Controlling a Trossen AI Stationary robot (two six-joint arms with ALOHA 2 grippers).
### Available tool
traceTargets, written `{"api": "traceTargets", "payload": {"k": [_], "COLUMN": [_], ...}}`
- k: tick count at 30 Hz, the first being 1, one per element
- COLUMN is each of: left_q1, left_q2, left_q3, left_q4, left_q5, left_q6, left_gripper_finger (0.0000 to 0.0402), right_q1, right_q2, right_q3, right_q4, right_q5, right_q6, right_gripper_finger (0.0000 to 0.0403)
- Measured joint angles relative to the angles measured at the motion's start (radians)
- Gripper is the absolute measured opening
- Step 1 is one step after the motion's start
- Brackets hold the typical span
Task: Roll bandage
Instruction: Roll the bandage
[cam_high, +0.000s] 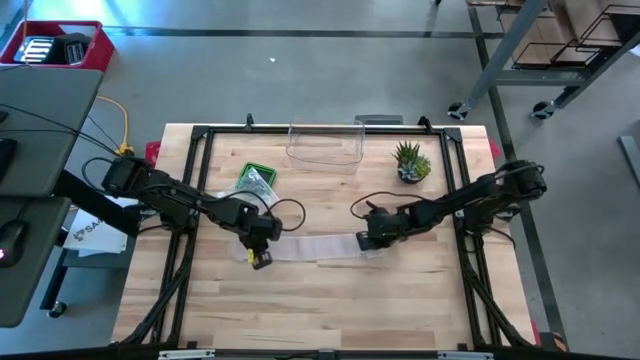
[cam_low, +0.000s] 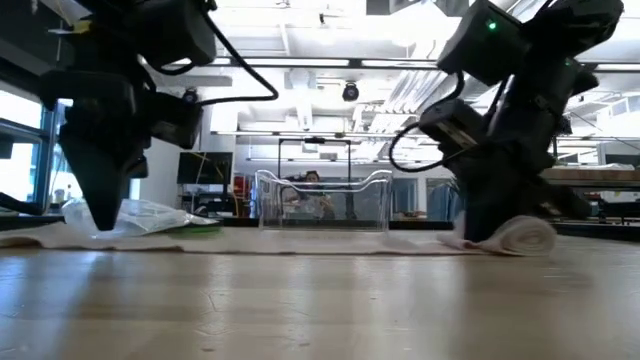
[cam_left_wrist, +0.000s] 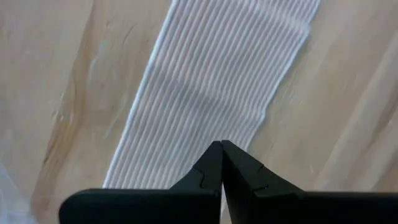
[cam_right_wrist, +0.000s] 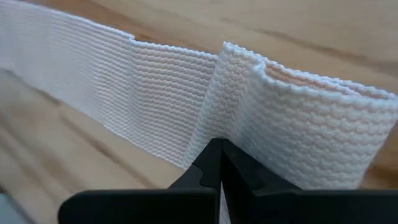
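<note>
A white ribbed bandage lies flat across the middle of the wooden table. Its right end is rolled into a small roll, which rests on the table and also shows in the right wrist view. My left gripper is shut, pointing down over the strip's left part. My right gripper is shut at the roll, where the roll meets the flat strip. My left gripper presses its shut fingertips down on the flat strip, a little in from the strip's free left end. It comes from above, and the strip lies flat on the table under it. My right gripper has its shut fingertips against the roll's near edge, at the crease between roll and flat strip. It comes slanting down from above. The roll sits on the table; whether a layer lies between the fingers, I cannot tell.
A clear plastic box stands at the far middle, a small potted plant at the far right, and a green packet in a clear bag at the far left. Black frame rails run along both table sides.
</note>
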Motion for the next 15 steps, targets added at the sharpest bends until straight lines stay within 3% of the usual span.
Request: {"api": "traceTargets", "payload": {"k": [5, 9, 15], "left_q1": [-0.010, -0.011, -0.020], "left_q2": [0.000, -0.015, -0.024], "left_q3": [0.004, 0.011, 0.014], "left_q4": [-0.002, 0.023, 0.239], "left_q5": [-0.022, -0.058, -0.158], "left_q6": [-0.062, -0.076, -0.025], "left_gripper_finger": [0.0000, 0.0000, 0.0000], "right_q1": [0.000, 0.000, 0.000], "right_q2": [-0.057, -0.063, -0.064], "right_q3": [-0.002, -0.002, -0.002], "right_q4": [-0.134, -0.139, -0.131], "right_q5": [0.033, 0.030, 0.025], "right_q6": [-0.010, -0.019, -0.019], "right_gripper_finger": [0.0000, 0.0000, 0.0000]}}
